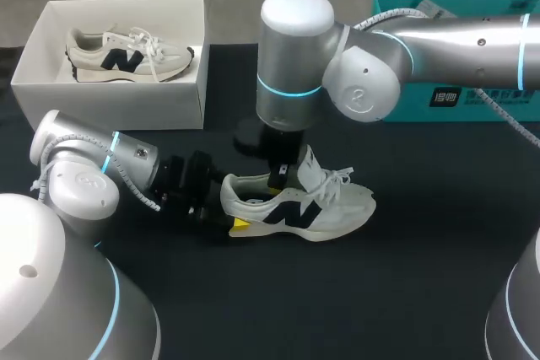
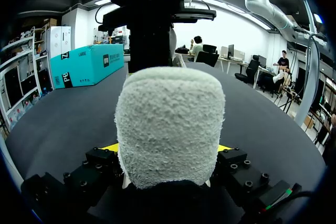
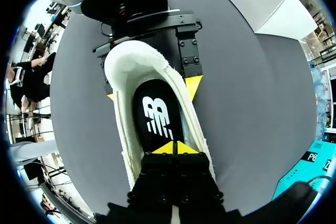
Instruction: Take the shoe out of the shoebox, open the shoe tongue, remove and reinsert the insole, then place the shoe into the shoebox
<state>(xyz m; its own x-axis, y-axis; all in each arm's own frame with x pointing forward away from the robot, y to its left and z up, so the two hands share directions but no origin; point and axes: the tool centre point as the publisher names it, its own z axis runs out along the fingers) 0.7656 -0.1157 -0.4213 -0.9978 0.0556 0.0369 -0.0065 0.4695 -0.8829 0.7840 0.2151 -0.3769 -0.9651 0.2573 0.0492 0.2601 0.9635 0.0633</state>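
head: shoe [image 1: 299, 204] on its sole mid table [image 1: 422, 292], apart from the shoebox [image 1: 190, 90]; our left claw [image 1: 229, 210] at its heel, right claw [image 1: 281, 179] down in its opening. left wrist: we see our claw pinching the heel from both sides. right wrist: tips pressed together over the insole [image 3: 157, 116].

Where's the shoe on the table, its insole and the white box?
shoe on the table [image 1: 354, 208]: head view, toe.
insole [image 3: 157, 114]: right wrist view, dark middle.
white box [image 1: 110, 105]: head view, front wall.
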